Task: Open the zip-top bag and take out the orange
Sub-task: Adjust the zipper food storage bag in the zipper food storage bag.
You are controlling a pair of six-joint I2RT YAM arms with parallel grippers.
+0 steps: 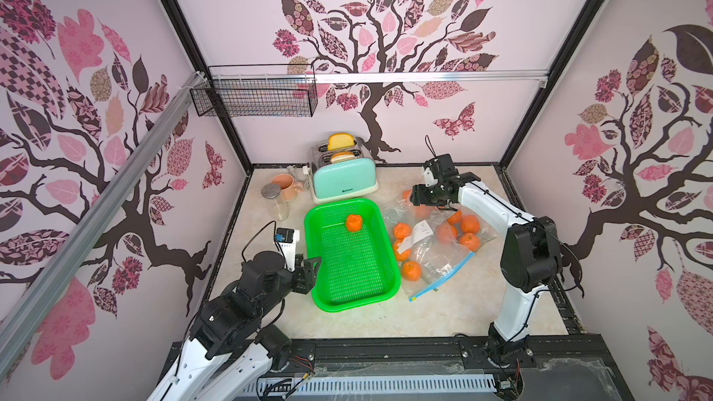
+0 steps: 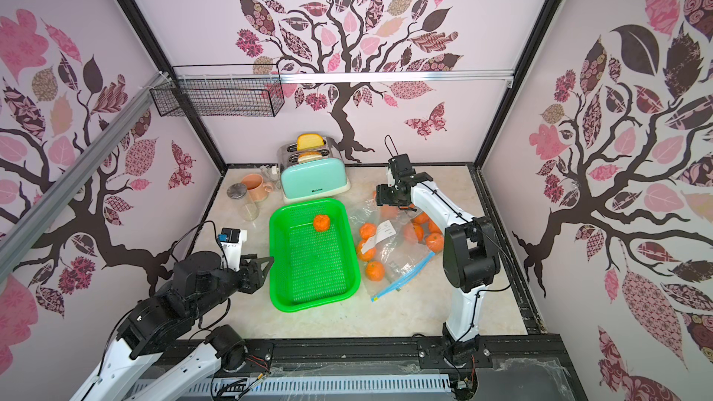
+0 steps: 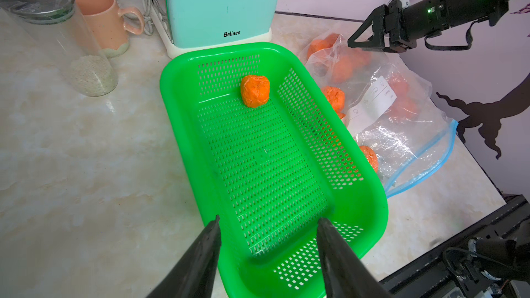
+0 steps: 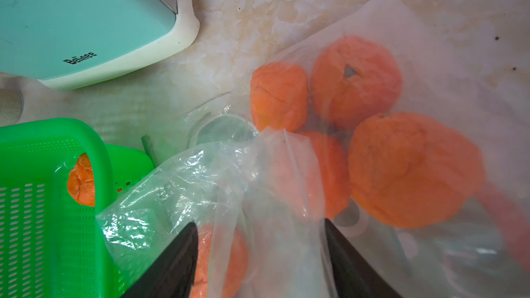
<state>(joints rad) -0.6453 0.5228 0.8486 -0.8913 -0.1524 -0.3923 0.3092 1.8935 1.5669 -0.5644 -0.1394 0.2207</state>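
Observation:
The clear zip-top bag [image 1: 436, 248] with a blue zip strip [image 1: 443, 279] lies to the right of the green basket [image 1: 389, 243]. Several oranges [image 1: 468, 224] show through its plastic. One orange [image 1: 353, 222] sits in the basket's far end, also visible in the left wrist view [image 3: 255, 90]. My right gripper [image 1: 414, 196] hangs over the bag's far end. It is open, with a raised fold of the bag [image 4: 229, 173] between its fingers and oranges [image 4: 413, 167] beyond. My left gripper [image 3: 268, 219] is open over the basket's near left corner [image 3: 167, 96], holding nothing.
A mint toaster [image 1: 343, 179] with bread in its slots stands behind the basket. A peach mug [image 1: 285, 187] and a lidded glass jar [image 1: 276, 200] are at the back left. A black wire basket [image 1: 254, 96] hangs on the back wall.

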